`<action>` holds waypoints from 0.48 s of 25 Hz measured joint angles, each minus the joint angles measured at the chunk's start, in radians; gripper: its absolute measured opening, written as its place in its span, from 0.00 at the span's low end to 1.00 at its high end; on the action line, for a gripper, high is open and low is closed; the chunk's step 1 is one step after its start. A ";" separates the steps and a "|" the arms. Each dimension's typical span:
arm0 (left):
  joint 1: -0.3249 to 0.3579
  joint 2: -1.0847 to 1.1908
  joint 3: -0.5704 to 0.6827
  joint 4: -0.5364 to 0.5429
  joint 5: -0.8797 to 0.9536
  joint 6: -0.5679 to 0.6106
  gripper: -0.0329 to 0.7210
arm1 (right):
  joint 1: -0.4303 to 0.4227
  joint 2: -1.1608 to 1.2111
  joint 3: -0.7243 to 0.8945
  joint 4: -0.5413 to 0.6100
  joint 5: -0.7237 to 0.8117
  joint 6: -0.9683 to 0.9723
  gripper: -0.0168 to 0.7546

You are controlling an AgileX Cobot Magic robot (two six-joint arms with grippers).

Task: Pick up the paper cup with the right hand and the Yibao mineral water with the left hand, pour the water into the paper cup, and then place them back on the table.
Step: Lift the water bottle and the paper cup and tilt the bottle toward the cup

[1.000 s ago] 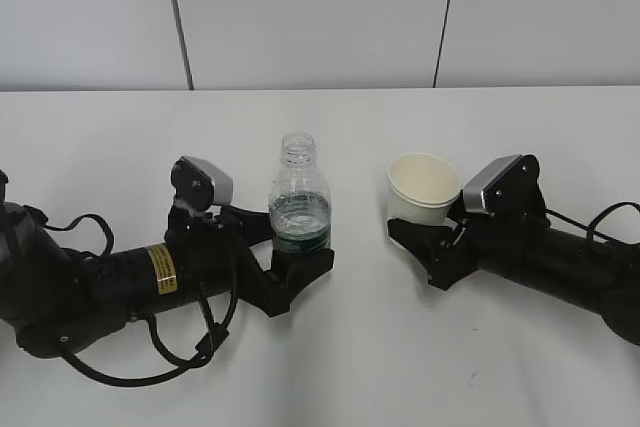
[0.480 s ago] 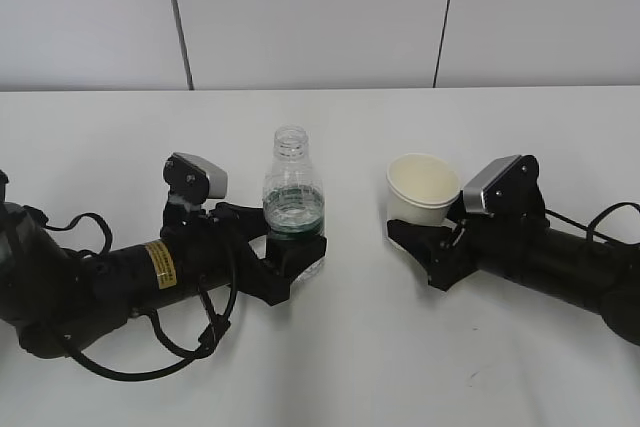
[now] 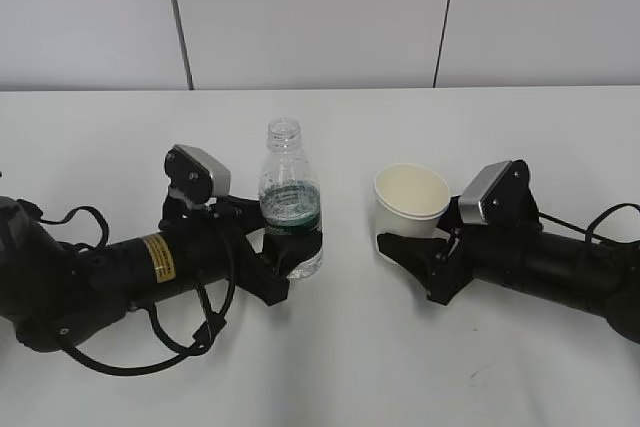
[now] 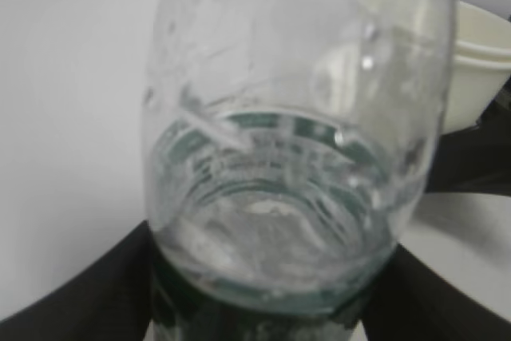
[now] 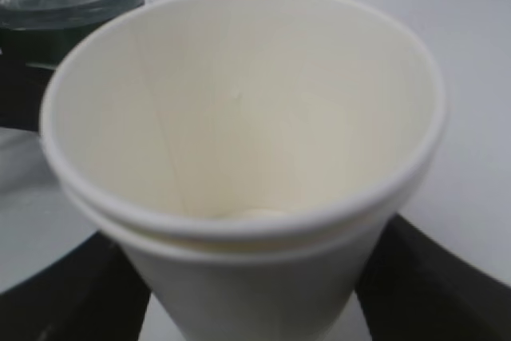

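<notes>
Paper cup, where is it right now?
Right of centre in the exterior view: the paper cup sits upright in the right hand, right of the Yibao mineral water.

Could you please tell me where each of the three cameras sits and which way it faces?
Exterior: in front, slanting down at the white table; both black arms show.
Left wrist: behind the left gripper, facing the clear ribbed bottle; finger edges show.
Right wrist: behind the right gripper, facing the cream paper cup.
Both wrist views share bottle and cup.

The left hand [image 3: 290,257] hides the bottle's [image 3: 291,197] lower middle, and the cup's [image 5: 247,165] bottom runs off the right wrist view.
</notes>
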 joint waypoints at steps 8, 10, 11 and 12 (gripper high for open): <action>0.000 -0.054 0.000 -0.006 0.010 0.055 0.64 | 0.000 -0.013 0.000 -0.011 0.000 0.006 0.74; 0.000 -0.054 0.000 -0.006 0.011 0.056 0.64 | 0.000 -0.013 0.000 -0.011 0.000 0.006 0.74; 0.000 -0.054 0.000 -0.006 0.011 0.056 0.64 | 0.000 -0.013 0.000 -0.011 0.000 0.006 0.74; -0.001 -0.054 0.000 -0.006 0.011 0.056 0.64 | 0.000 -0.013 0.000 -0.011 0.000 0.006 0.74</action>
